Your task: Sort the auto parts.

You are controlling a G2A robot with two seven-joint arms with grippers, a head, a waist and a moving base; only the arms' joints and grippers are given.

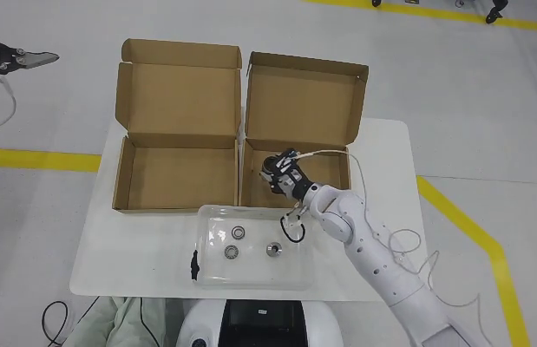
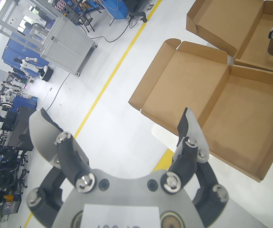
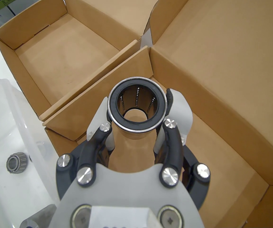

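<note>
The right pincer (image 3: 137,106) pinches a linear bearing (image 3: 136,127). This part is a short metal tube with a black ring at its open end and rows of tiny balls inside. One finger (image 3: 178,110) presses on each side of it. The tube stands up straight with its open end up. It is over the right cardboard box (image 1: 329,169), near the side of the box next to the left box. It is hard to tell if the tube touches the bottom of the box.

The left cardboard box (image 1: 177,178) sits just beside the right one. Both boxes have their lids folded back. They sit on the white table (image 1: 381,173).

A clear plastic tray (image 1: 251,279) sits on the table in front of the boxes, on the robot's side. Three small round metal parts lie in it, apart from each other: one (image 1: 239,232), another (image 1: 232,252) and a third (image 1: 273,249).

The left pincer (image 2: 114,115) is off to the left side, well apart from the boxes and over the floor. Its two fingers are spread wide with nothing between them.
</note>
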